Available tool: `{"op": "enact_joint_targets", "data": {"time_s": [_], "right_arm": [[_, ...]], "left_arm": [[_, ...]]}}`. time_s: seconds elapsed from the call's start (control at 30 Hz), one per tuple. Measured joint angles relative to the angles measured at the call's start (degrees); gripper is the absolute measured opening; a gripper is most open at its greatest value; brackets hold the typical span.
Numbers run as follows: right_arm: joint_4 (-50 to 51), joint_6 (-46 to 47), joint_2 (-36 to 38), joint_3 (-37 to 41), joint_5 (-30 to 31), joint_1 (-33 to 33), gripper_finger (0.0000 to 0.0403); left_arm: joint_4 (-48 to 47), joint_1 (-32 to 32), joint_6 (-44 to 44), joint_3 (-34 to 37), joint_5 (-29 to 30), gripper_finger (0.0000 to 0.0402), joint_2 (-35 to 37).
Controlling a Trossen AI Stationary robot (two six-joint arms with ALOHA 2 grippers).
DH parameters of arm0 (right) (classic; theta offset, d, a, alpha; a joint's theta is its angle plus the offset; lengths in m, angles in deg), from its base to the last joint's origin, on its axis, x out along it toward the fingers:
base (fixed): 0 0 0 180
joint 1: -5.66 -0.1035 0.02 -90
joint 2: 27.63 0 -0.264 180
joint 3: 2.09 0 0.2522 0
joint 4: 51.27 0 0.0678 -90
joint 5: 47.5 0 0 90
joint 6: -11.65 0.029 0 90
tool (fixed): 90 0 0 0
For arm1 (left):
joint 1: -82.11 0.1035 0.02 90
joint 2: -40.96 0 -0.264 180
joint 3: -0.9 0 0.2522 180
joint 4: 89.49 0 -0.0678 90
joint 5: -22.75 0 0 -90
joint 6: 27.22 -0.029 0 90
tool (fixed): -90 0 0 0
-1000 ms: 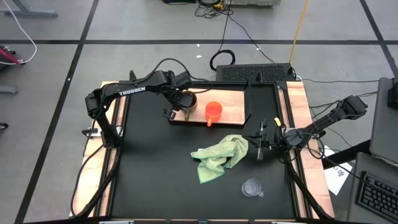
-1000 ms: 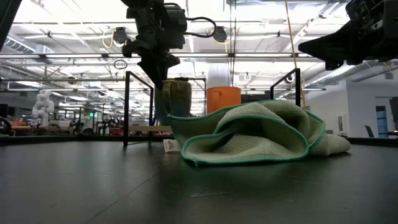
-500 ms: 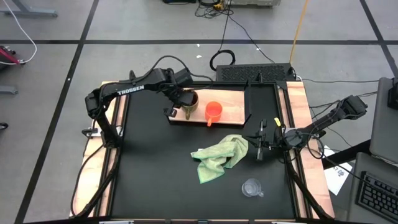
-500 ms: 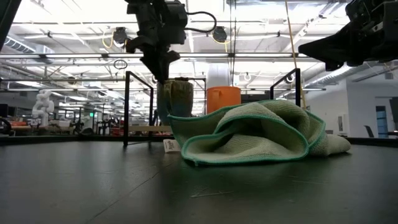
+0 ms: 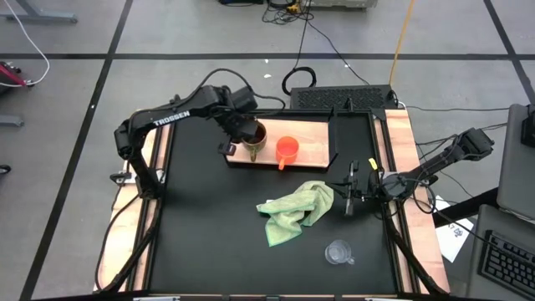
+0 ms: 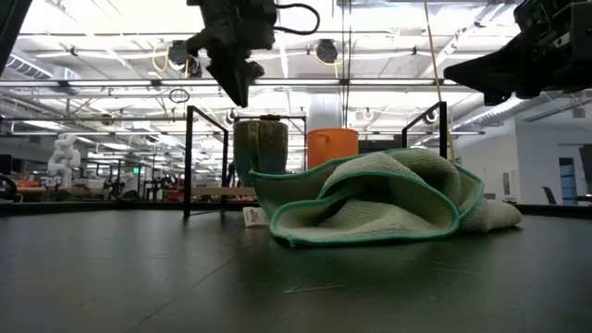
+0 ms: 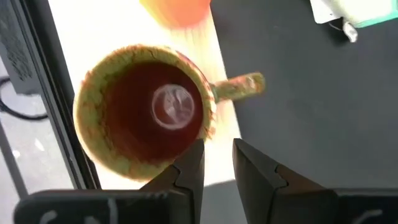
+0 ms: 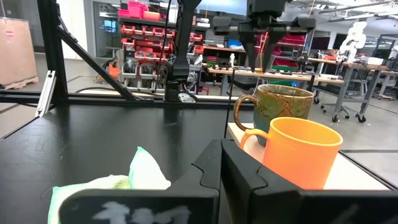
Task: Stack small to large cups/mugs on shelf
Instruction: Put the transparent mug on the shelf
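The brown mug [image 5: 254, 139] stands upright by its base on the left part of the wooden shelf board [image 5: 311, 149], with the orange cup [image 5: 287, 150] upright beside it on its right. My left gripper [image 6: 236, 91] hangs just above the mug's rim and touches nothing. In the left wrist view the gripper [image 7: 217, 149] is slightly open over the rim of the mug [image 7: 146, 109]. The clear glass cup [image 5: 338, 251] stands on the black tabletop near the front right. My right gripper [image 5: 351, 191] is shut and empty at the table's right side.
A light green cloth [image 5: 294, 211] lies crumpled on the tabletop between the board and the glass cup. Black brackets [image 6: 188, 157] stand at the board's two ends. The right end of the board [image 5: 316, 134] is bare.
My left gripper has let go of the brown mug's rim and risen straight up, drifting a little toward the far edge. The mug stays standing on the board beside the orange cup.
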Motion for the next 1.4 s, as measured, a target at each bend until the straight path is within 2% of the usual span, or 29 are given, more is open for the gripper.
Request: {"op": "enact_joint_targets", "data": {"time_s": [0.2, 0.27, 0.37, 0.43, 0.6, 0.7, 0.8, 0.93, 1.07, 1.27, 1.4], "right_arm": [[-0.04, 0.00, 0.00, 0.02, -0.01, -0.01, 0.0000], [-0.11, -0.02, 0.00, 0.02, -0.02, 0.00, 0.0000], [-0.50, -0.02, 0.01, 0.01, -0.01, -0.01, 0.0000], [-0.83, -0.02, 0.00, 0.01, -0.01, -0.02, 0.0000], [-1.38, -0.02, 0.02, 0.00, -0.02, -0.02, 0.0000], [-1.36, -0.02, 0.02, 0.00, -0.02, -0.02, 0.0000], [-1.35, -0.01, 0.02, 0.01, -0.02, -0.02, 0.0000], [-1.35, -0.02, 0.02, 0.02, -0.02, -0.02, 0.0000], [-1.33, -0.02, 0.02, 0.02, -0.02, -0.02, 0.0000], [-1.33, -0.02, 0.02, 0.02, -0.02, -0.02, 0.0000], [-1.84, 0.00, 0.01, 0.02, -0.02, -0.02, 0.0000]], "left_arm": [[-5.17, -2.05, 3.58, -2.07, 2.47, 0.0081, 2.34], [-6.82, -2.40, 2.03, -1.40, 0.05, 0.0064, 4.76], [-6.11, -2.48, -0.12, -1.04, -4.78, 0.0015, 8.83], [-2.64, -1.85, 0.22, -0.69, -10.16, 0.0008, 12.56], [6.95, -2.17, 3.70, 4.08, -17.62, 0.0003, 22.08], [13.33, -2.89, 5.92, 9.81, -21.48, 0.0002, 27.03], [23.82, -4.21, 9.75, 17.64, -19.85, 0.0002, 32.60], [32.58, -5.33, 11.51, 28.87, -19.68, 0.0001, 38.63], [44.28, -6.62, 17.78, 40.47, -19.78, 0.0001, 44.34], [64.30, -11.20, 22.97, 58.30, -19.79, 0.0001, 48.81], [75.10, -13.82, 25.18, 67.26, -16.84, 0.0001, 50.72]]}}
